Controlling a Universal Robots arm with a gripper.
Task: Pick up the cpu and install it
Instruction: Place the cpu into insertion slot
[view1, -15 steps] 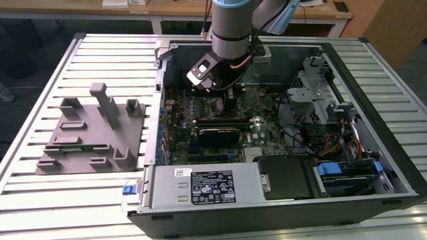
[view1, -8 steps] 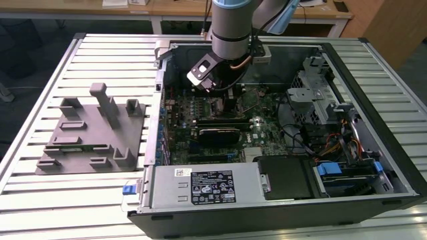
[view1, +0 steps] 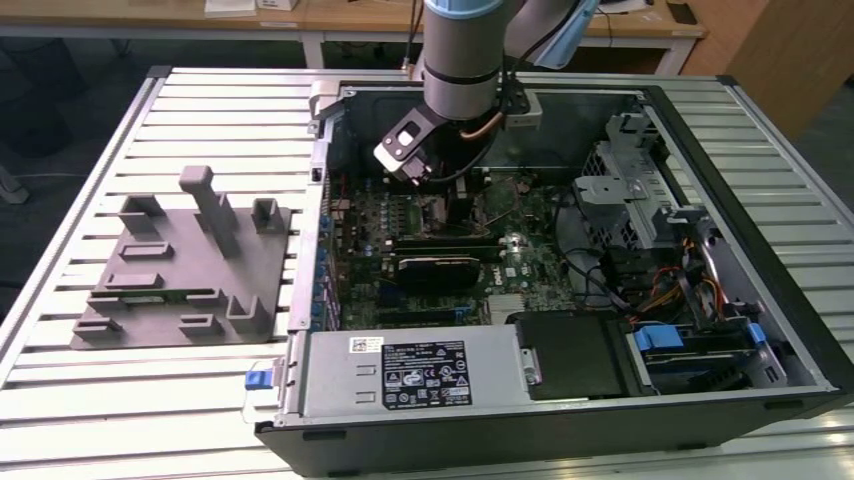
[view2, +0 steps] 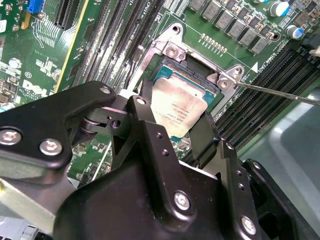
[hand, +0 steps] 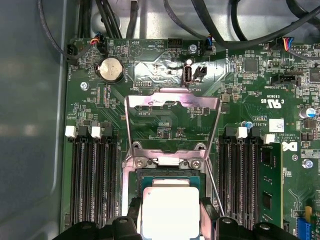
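The cpu (view2: 180, 107) (hand: 168, 212) has a silvery-white top and lies level within the black-framed socket (view2: 200, 75) on the green motherboard. My gripper (view2: 175, 114) (hand: 170, 210) reaches down over it, one black finger (view2: 145, 107) against each of two opposite edges of the chip, shut on it. The socket's metal load plate (hand: 172, 120) stands flipped open behind it, and the thin lever rod (view2: 280, 92) sticks out to one side. In the exterior view my arm (view1: 461, 80) dips into the open computer case (view1: 747, 130).
Memory slots flank the socket, with one green stick (hand: 270, 180) seated. Inside the case are a power supply (view1: 414, 370), drive cages (view1: 641, 180) and cables. A grey fixture (view1: 187, 260) lies on the slatted table at the exterior view's left.
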